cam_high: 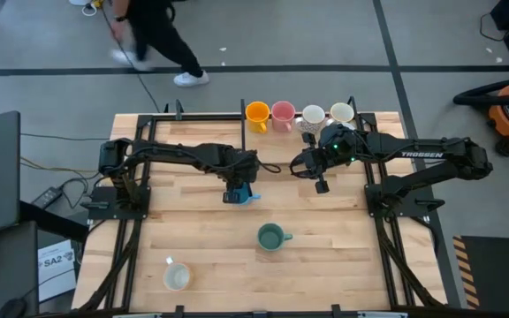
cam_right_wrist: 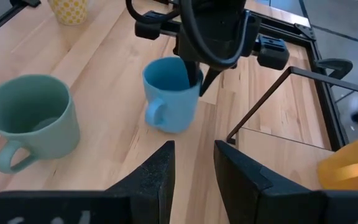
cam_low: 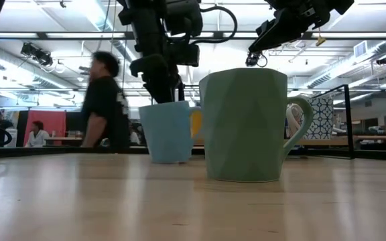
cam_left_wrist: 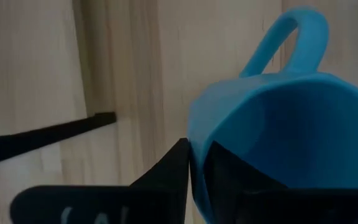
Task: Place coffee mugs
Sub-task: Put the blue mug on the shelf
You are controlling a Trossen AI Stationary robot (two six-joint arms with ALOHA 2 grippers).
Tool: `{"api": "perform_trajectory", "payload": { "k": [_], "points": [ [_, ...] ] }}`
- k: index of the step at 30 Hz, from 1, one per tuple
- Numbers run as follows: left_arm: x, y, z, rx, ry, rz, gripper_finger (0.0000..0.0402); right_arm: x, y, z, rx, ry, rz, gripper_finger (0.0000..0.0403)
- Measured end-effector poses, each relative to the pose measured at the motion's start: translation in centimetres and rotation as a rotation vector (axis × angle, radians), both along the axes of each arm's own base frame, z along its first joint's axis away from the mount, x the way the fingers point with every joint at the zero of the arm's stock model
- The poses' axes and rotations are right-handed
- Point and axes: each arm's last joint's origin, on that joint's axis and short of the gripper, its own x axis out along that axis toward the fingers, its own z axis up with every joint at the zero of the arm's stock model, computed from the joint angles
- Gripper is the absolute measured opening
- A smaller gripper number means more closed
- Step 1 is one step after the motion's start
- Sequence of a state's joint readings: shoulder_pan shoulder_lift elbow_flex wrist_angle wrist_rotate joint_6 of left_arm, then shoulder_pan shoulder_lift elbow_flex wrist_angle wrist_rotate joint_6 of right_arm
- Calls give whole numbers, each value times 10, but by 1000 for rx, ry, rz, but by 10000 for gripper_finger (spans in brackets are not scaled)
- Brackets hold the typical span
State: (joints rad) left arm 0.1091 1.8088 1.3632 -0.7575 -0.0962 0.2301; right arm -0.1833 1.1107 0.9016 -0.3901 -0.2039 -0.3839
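The light blue mug (cam_high: 242, 194) stands upright on the table's middle, its handle (cam_left_wrist: 291, 37) pointing right, and my left gripper (cam_high: 235, 184) is shut on its rim from above. My right gripper (cam_high: 321, 183) hovers open a little to the right of it, above the table and holding nothing. The teal-green mug (cam_high: 272, 237) stands nearer the near edge, and in the low view it fills the foreground (cam_low: 246, 124). A white mug (cam_high: 177, 277) sits at the near left. Orange (cam_high: 256, 113), pink (cam_high: 282, 113) and two whitish mugs (cam_high: 313, 116) (cam_high: 341, 113) line the far edge. My left gripper pinches the light blue mug's wall at the rim (cam_left_wrist: 191, 134), about a quarter turn round from the handle, one finger (cam_left_wrist: 241, 171) inside the cup and one finger (cam_left_wrist: 166, 171) outside. The fingers point down from above. The mug stands upright with its base (cam_low: 169, 159) on the table.
Dark metal frame rails (cam_high: 387, 256) run along the table's left and right sides, with a thin black bar (cam_right_wrist: 272, 93) near the orange mug. A person (cam_high: 153, 40) walks on the floor beyond the far edge. Bare wood (cam_high: 343, 265) lies around the teal-green mug.
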Motion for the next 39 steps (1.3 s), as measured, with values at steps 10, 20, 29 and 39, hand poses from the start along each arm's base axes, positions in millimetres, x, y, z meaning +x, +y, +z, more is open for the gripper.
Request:
{"api": "perform_trajectory", "payload": {
  "k": [10, 20, 29, 39],
  "points": [
    [8, 1, 4, 24, -86, 8, 82, 0, 0, 0, 6, 0, -4, 117],
    [10, 2, 10, 65, -140, 19, 143, 0, 1, 0, 99, 3, -26, 117],
    [9, 2, 58, 107, -93, 37, 155, 7, 10, 1, 92, -37, 17, 117],
    [-50, -18, 109, 7, -105, 142, 156, 45, 26, -22, 91, -48, 92, 117]
  ]
}}
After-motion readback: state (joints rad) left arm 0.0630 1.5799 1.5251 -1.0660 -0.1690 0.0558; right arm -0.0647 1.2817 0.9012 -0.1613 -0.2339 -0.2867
